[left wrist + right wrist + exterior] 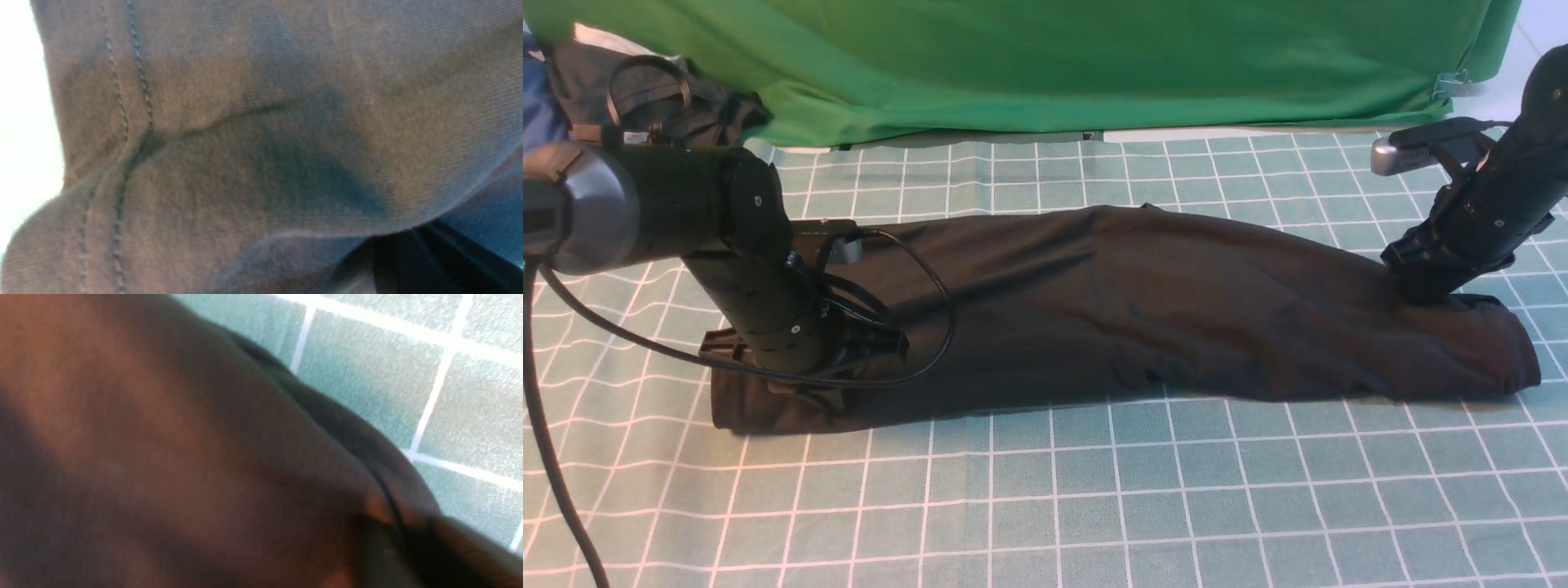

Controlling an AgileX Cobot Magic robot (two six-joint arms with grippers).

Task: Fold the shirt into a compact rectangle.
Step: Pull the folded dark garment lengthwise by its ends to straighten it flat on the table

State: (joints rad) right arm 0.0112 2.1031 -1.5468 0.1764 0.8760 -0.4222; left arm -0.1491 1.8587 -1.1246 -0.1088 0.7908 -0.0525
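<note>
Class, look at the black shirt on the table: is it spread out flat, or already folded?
Folded, partly: the shirt lies as one long narrow band across the checked tablecloth, not yet a compact rectangle.

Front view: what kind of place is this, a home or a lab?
Probably a robot lab bench: a green backdrop cloth behind, a grid-printed table cover under the black shirt, with the left arm and right arm reaching onto it.

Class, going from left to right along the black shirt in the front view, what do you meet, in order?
left gripper, at the shirt's left end → shirt, its bare middle → right gripper, near its right end
</note>
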